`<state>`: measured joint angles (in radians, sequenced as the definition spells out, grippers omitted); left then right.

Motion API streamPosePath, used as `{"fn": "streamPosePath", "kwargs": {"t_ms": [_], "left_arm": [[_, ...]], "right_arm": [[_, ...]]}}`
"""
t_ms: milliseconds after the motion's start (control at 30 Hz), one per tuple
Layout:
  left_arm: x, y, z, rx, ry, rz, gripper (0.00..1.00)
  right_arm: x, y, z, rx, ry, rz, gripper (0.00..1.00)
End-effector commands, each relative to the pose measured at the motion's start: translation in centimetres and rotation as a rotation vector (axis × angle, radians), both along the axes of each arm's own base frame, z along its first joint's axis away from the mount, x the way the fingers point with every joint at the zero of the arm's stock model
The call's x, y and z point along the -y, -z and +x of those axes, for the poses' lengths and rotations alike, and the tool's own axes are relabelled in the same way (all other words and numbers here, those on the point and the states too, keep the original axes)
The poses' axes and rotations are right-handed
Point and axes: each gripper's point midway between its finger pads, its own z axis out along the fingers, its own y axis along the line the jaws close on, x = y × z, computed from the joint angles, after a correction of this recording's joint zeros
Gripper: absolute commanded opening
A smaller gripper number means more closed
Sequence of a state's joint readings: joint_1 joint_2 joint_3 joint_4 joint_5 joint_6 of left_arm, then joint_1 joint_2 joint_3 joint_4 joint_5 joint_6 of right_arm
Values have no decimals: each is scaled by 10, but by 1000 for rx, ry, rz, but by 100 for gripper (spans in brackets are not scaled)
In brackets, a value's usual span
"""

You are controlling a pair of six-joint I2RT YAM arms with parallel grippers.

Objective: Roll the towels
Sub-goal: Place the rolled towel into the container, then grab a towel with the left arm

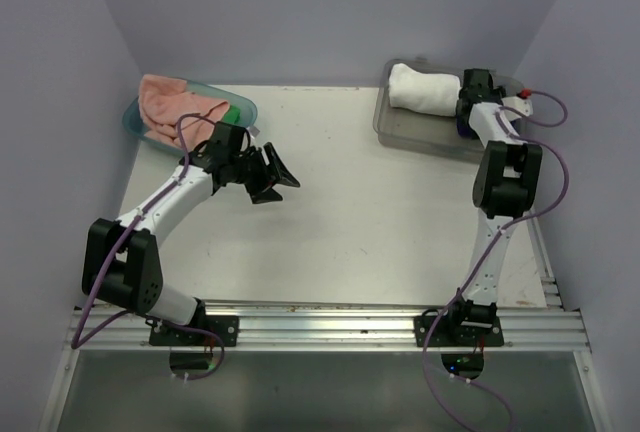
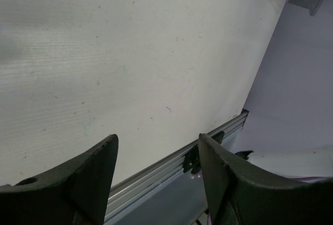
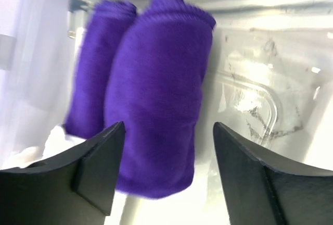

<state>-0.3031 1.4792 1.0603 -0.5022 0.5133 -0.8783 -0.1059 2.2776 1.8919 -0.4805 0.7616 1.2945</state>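
Right gripper spread wide, empty, over rolled purple towel lying beside white towel in tray. Left gripper wide apart, empty, above desk. Pink towel and green towel in tub.

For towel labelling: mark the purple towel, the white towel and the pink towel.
purple towel [image 3: 161,95]: right wrist view, middle of the roll.
white towel [image 1: 422,90]: top external view, middle of the roll.
pink towel [image 1: 172,102]: top external view, centre of the crumpled heap.

Pale table, teal tub at far left corner, clear grey tray far right
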Motion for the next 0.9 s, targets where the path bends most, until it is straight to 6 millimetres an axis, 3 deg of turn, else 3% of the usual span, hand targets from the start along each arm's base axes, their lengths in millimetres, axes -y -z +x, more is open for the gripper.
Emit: {"fn": "streamPosePath", "kwargs": {"t_ms": [0,267,433,467,533,567,600,633,667,733,767,833,867], "left_arm": [[4,-10,-2,50,30,-27,67],[3,-11,-11,83,59,-31,67],[-1,-19,-3,140,71,3,68],[-2,-18,-1,152,79,17,68],[-4,-20,5,177,80,39,68],[-7,-18,8,180,89,52,68],[-8,-20,11,189,90,57,68],[-10,-21,14,196,93,64,69],[-15,-20,17,200,93,82,69],[-21,-28,25,228,83,100,70],[-29,-28,28,230,75,120,71],[-47,-32,36,225,36,190,72],[-68,-44,53,262,-27,267,73]], "right_arm": [[10,-78,-6,128,0,-63,75],[1,-126,-15,123,-130,-119,81],[-28,-144,-12,31,-446,-172,79],[-45,-157,-13,56,-535,-168,79],[-61,-151,-25,-15,-640,-221,79],[-82,-174,-35,11,-701,-265,79],[-91,-161,-48,-72,-755,-314,79],[-104,-164,-58,-97,-782,-348,80],[-131,-166,-74,-116,-831,-387,80],[-156,-164,-94,-177,-911,-447,81],[-184,-161,-102,-181,-977,-458,81],[-217,-152,-129,-207,-1070,-457,80],[-227,-140,-141,-230,-1104,-450,80]]}}
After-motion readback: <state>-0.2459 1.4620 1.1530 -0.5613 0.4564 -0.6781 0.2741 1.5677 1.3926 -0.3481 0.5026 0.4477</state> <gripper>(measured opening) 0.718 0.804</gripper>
